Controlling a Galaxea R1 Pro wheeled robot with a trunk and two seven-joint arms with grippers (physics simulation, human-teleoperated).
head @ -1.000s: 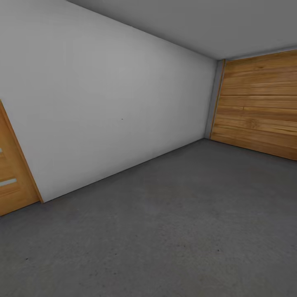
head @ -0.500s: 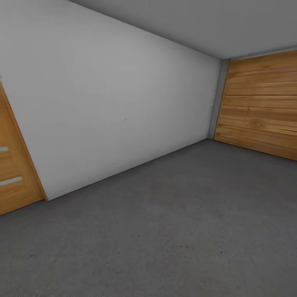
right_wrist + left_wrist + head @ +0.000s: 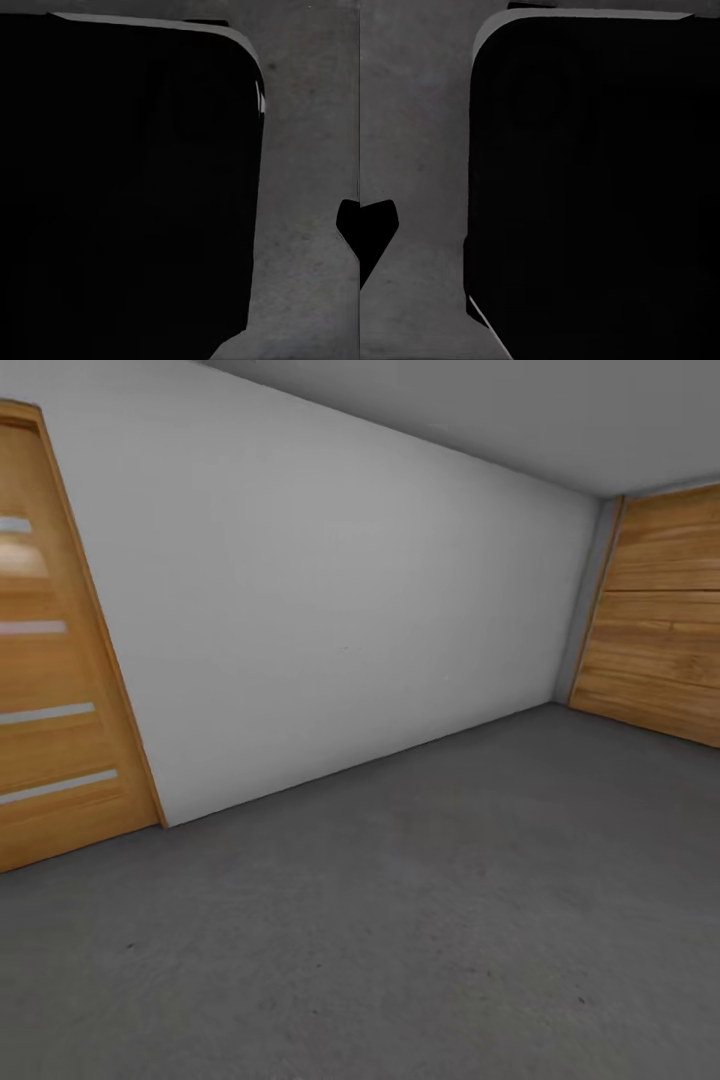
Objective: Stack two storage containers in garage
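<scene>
- Head view: the camera looks into the garage, over a dull grey, mottled concrete floor (image 3: 420, 920) that takes up the lower half of the picture.
- Head view: a plain white wall (image 3: 350, 590) runs from the left side back to a far corner at the right.
- Head view: at the left edge stands a wood-framed door (image 3: 55, 660) with pale horizontal strips across it; its foot meets the floor.
- Head view: at the right edge, past the corner, is a wide wood-plank door (image 3: 665, 630) of horizontal boards, also reaching down to the floor.
- Head view: a grey ceiling (image 3: 520, 410) slopes across the top right.
- Head view: neither of the two storage containers appears on the stretch of floor seen here, so their place cannot be told from this view.
- Left wrist view: a large black rounded shape (image 3: 592, 187) covers most of the picture, with the grey floor (image 3: 412, 135) beside it and a small dark tip (image 3: 375, 229) at one edge. How far the left jaws stand open, and whether they hold anything, cannot be told.
- Right wrist view: a like black rounded shape (image 3: 127, 180) sits against the grey floor (image 3: 307, 135), with a small dark tip (image 3: 349, 225) at the edge. The state of the right jaws cannot be told either.
</scene>
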